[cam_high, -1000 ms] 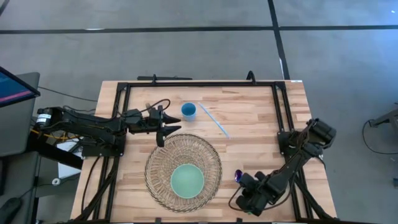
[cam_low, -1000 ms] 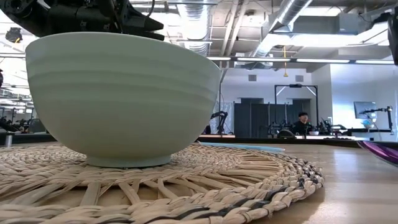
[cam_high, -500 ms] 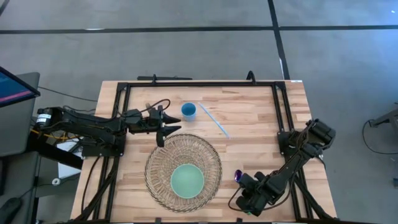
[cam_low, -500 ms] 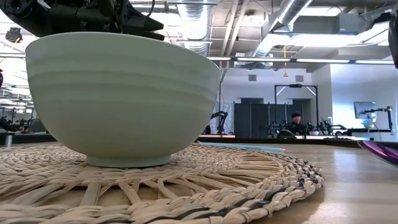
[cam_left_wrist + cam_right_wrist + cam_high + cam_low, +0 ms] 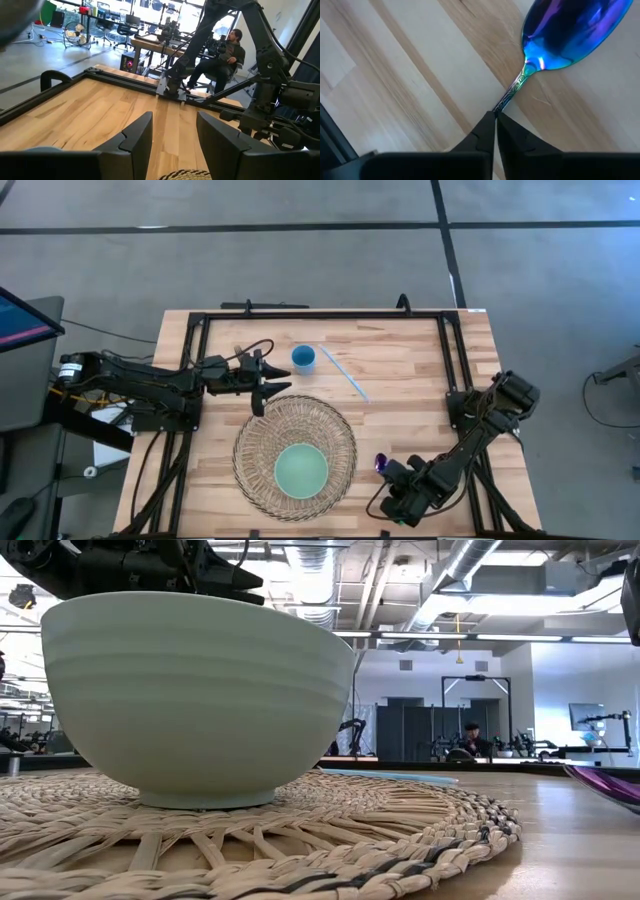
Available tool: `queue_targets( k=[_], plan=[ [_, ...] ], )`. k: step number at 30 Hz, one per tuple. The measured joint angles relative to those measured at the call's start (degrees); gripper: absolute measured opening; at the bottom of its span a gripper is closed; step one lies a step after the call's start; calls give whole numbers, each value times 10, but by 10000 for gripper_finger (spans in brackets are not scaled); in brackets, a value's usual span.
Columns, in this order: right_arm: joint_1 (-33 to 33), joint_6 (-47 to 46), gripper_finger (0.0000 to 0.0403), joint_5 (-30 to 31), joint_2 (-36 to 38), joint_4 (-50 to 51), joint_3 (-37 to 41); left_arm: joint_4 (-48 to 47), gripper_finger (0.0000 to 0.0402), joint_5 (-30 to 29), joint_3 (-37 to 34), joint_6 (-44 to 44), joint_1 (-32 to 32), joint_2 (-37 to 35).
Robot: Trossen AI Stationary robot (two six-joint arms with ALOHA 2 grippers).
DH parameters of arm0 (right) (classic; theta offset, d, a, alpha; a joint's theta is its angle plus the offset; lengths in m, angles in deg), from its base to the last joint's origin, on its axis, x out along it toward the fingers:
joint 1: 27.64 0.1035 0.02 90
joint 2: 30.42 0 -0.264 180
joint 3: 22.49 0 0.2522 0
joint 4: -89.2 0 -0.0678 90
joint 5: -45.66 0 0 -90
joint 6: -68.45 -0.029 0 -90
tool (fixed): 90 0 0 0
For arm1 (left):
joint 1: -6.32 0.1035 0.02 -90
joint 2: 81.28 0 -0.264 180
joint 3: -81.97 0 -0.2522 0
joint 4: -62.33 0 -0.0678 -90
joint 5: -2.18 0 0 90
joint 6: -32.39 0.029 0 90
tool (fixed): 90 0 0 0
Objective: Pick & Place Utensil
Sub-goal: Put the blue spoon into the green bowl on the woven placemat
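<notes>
We see bowl on woven mat, mat near front-centre of bench. Cup behind mat, straw just right of cup, lying diagonal. Spoon right of mat, near front edge; right tool pinched on spoon handle. Left tool above bench, behind mat's rear-left rim, left of cup.

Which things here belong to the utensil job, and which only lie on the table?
Job: spoon, held by the shut right gripper; green bowl on the woven mat.
Lying about: blue cup; straw; left gripper, open, waiting.
</notes>
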State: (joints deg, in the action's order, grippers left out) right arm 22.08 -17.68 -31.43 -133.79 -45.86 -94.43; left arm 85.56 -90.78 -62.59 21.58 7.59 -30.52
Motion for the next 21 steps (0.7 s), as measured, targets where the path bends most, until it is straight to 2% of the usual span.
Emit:
queue_targets(
  k=[11,21],
  plan=[
    [-7,-12,12,-9,0,-3,0,0,154,0,0,0,0,0],
    [-24,4,58,-20,-3,32,-43,0,154,0,0,0,0,0]
  ],
)
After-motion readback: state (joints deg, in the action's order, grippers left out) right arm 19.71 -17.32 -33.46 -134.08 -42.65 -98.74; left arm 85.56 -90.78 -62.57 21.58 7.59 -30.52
